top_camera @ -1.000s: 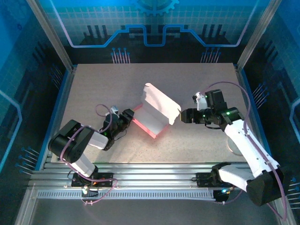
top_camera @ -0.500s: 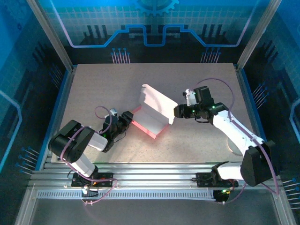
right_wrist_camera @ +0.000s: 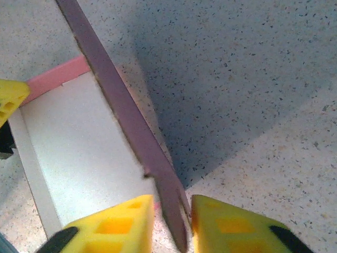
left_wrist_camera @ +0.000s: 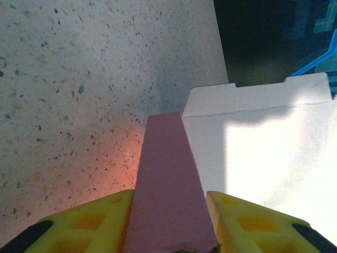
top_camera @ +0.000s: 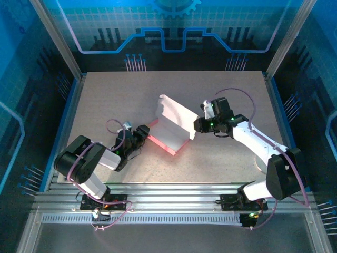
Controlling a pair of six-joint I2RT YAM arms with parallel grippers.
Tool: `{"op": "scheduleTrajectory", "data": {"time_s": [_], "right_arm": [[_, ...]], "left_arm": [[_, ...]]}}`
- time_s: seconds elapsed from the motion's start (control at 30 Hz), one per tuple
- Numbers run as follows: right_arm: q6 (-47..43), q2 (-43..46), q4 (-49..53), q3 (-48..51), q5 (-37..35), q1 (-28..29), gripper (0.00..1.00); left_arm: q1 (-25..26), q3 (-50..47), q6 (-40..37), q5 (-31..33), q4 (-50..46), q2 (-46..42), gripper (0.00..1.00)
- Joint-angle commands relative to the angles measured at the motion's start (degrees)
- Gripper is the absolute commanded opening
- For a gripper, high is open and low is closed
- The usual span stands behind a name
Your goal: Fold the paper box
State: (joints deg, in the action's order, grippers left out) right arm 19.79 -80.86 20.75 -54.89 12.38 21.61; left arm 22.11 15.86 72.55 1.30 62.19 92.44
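Left gripper (left_wrist_camera: 171,224) clamps pink wall (left_wrist_camera: 167,179) of paper box (top_camera: 176,126), middle of table (top_camera: 226,163). Right gripper (right_wrist_camera: 172,219) is closing on raised panel (top_camera: 180,117) at edge. Hold left firm; swing panel slowly along crease, no tugging.

The paper box (top_camera: 174,124) is thin, smooth, matt cardboard, pink outside and whitish inside. The table (top_camera: 116,100) is matt with fine dark speckle. The gripper fingers (left_wrist_camera: 95,221) are yellow moulded plastic. The right arm shell (top_camera: 258,143) is smooth white plastic. The rails (top_camera: 174,192) are ribbed bare metal.
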Motion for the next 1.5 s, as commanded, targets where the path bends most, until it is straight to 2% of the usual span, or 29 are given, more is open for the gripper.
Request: {"op": "scheduleTrajectory", "data": {"time_s": [0.0,0.2,0.33,0.43,0.53,0.67,0.8,0.93,1.2,1.37,1.47], "right_arm": [[-0.49,-0.84,-1.9,-1.0,-1.69,0.81,0.19],[-2.35,-0.74,-2.06,-1.32,-2.69,1.46,0.12],[-5.37,-0.06,-0.93,-1.86,-3.9,1.68,0.09],[-8.28,0.52,0.04,-2.21,-4.41,1.68,0.09],[-11.26,0.01,1.58,-3.08,-3.42,1.44,0.09],[-13.85,-1.23,2.11,-3.81,-2.6,1.2,0.09],[-15.39,-1.15,1.43,-4.05,-1.22,0.87,0.09],[-17.0,-1.22,0.6,-4.09,2.37,0.54,0.09],[-20.96,-3.59,2.55,-6.37,7.65,0.08,0.08],[-21.92,-4.98,4.03,-7.36,9.64,0.19,0.08],[-21.97,-5.01,3.99,-7.28,9.8,0.15,0.08]], "left_arm": [[-0.31,-1.33,-0.44,0.51,0.68,-1.81,0.42],[-0.56,-2.59,-1.24,-0.95,-0.94,-3.6,0.52],[-1.58,-3.2,-4.08,-4.02,-8.94,-9.06,0.6],[-2.31,-3.49,-8.42,-5.93,-20.71,-17.63,0.65],[-4.03,-2.94,-12.34,-7.55,-36.99,-29.3,0.68],[-7.34,3.24,-22.21,-9.21,-60.43,-43.45,0.69],[-11.53,8.09,-31.09,-12.99,-70.13,-49.55,0.75],[-12.09,12.06,-37.87,-17.03,-68.92,-45.0,0.79],[-12.26,25.26,-52.76,-25.2,-69.3,-28.04,0.85],[-12.88,33.59,-63.57,-26.3,-72.84,-20.42,0.87],[-14.28,37.93,-67.25,-27.1,-74.27,-15.81,0.88]]}}
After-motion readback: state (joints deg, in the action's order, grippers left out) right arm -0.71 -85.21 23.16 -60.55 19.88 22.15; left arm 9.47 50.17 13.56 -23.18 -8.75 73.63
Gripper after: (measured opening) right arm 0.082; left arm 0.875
